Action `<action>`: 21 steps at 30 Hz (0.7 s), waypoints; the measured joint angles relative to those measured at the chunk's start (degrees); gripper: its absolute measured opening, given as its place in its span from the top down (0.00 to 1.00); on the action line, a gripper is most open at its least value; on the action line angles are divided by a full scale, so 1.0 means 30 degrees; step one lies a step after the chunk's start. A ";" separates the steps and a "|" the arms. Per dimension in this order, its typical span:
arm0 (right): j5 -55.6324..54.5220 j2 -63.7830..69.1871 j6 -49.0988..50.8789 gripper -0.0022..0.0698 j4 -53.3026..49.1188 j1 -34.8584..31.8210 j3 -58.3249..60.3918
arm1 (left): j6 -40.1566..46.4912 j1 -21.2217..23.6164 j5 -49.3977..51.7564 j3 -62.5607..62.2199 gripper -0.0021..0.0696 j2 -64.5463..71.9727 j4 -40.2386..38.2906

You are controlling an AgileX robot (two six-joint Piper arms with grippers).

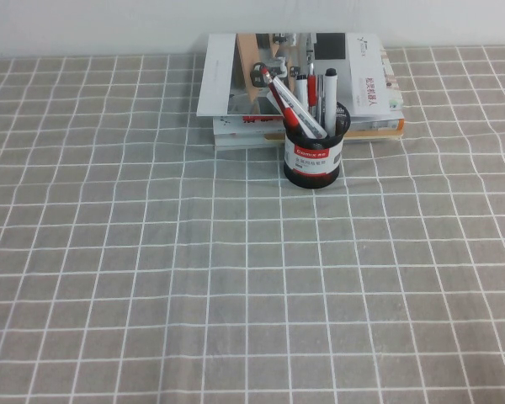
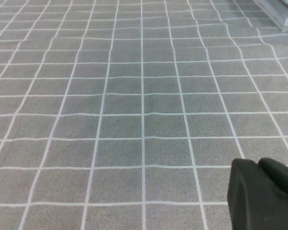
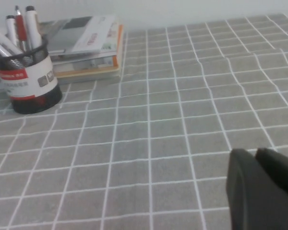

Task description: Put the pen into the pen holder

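The black pen holder with a white and red label stands at the far middle of the table, in front of a stack of books. The white pen with a black cap stands upright inside it among red-and-white pens. The holder also shows in the right wrist view, far from my right gripper, which is shut and empty low over the cloth. My left gripper is shut and empty over bare cloth. Neither gripper shows in the high view.
A stack of books and magazines lies behind the holder at the table's far edge, also in the right wrist view. A grey checked cloth covers the table.
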 joint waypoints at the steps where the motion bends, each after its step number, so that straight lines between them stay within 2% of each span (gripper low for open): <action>1: 0.0160 -0.0202 0.1873 0.99 -0.1730 0.0000 0.0000 | 0.0000 0.0000 0.0000 0.0000 0.98 0.0000 0.0000; 4: 0.0491 -0.0709 0.6353 0.99 -0.5730 0.0000 0.0000 | 0.0000 0.0000 0.0000 0.0000 0.98 0.0000 0.0000; 7: 0.1139 -0.0780 0.8469 0.99 -0.7683 0.0000 0.0000 | 0.0000 0.0000 0.0000 0.0000 0.98 0.0000 0.0000; 11: 0.2684 -0.0780 0.9101 0.99 -0.8200 0.0000 0.0000 | 0.0000 0.0000 0.0000 0.0000 0.98 0.0000 0.0000; 21: 0.3424 -0.0780 0.9064 0.99 -0.8200 0.0000 0.0000 | 0.0000 0.0000 0.0000 0.0000 0.98 0.0000 0.0000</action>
